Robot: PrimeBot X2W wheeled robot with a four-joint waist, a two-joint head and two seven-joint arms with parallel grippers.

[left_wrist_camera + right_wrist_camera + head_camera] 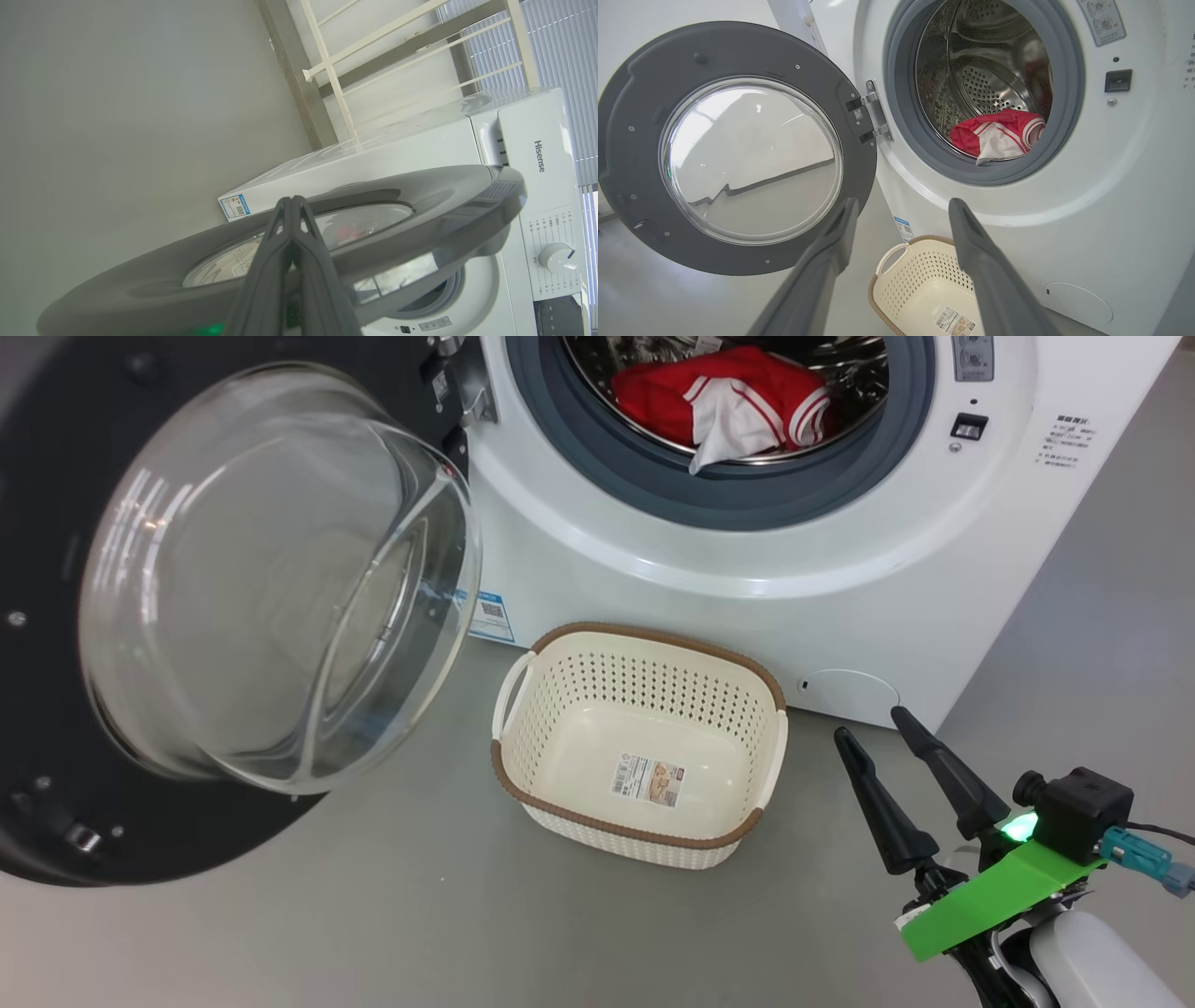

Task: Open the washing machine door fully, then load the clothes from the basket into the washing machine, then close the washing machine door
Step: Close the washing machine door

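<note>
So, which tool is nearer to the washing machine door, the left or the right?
Left. The shut left tool is close by the outer face of the door; contact is unclear. The open right tool hangs beside the basket.

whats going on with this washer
A two-armed robot is doing laundry. The red-and-white garment lies in the steel drum of the white front-loading washing machine, and the cream perforated plastic basket on the floor holds no clothes. The round black glass-windowed door stands wide open. The left gripper is shut by the door's outer face; the right gripper hovers open beside the basket.
</note>
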